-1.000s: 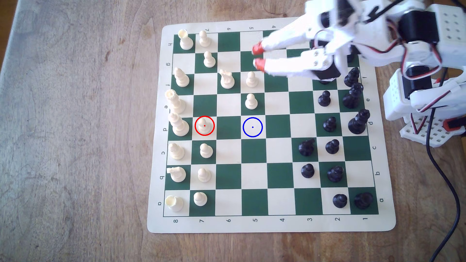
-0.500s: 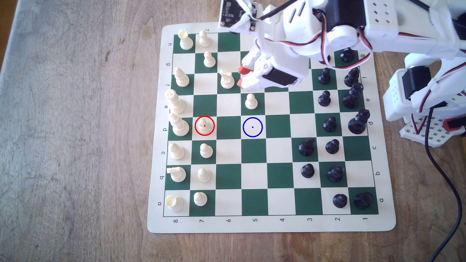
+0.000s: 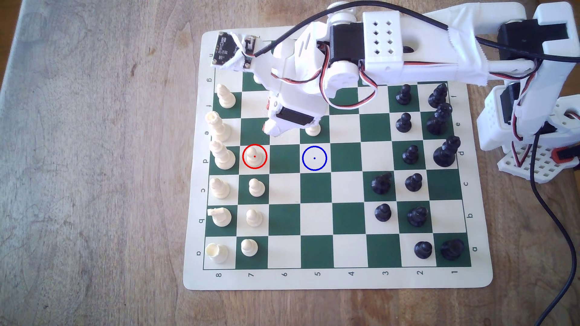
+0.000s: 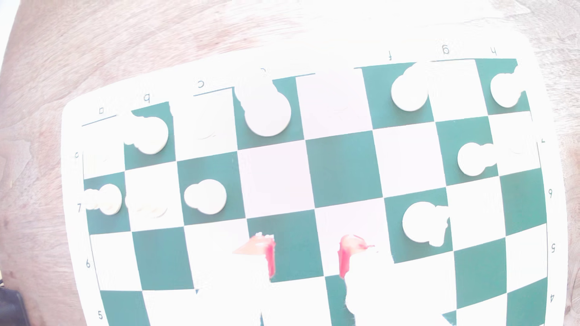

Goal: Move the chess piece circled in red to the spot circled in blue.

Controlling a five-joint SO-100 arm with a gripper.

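Note:
The cream pawn (image 3: 254, 156) stands inside the red ring on a cream square in the seventh column. Two squares toward the exterior view's right, the blue ring (image 3: 314, 158) marks a bare cream square. My gripper (image 3: 266, 116) hovers open about one square beyond the pawn, toward the exterior view's top and slightly right. Its red fingertips (image 3: 265, 128) point down at the board with nothing between them. In the overexposed wrist view the gripper (image 4: 307, 257) shows a wide gap over the green and cream squares. I cannot make out the circled pawn there.
A tall cream piece (image 3: 222, 156) stands right beside the pawn on the exterior view's left, and another cream pawn (image 3: 256, 187) sits one square below. A cream pawn (image 3: 313, 129) is partly under the gripper body. Black pieces (image 3: 410, 154) line the right columns. A black cable (image 3: 552, 219) runs off the board's right.
The arm has swung from the board's top right corner down and to the left, toward the circled pawn. The gripper opened wider. No piece has moved.

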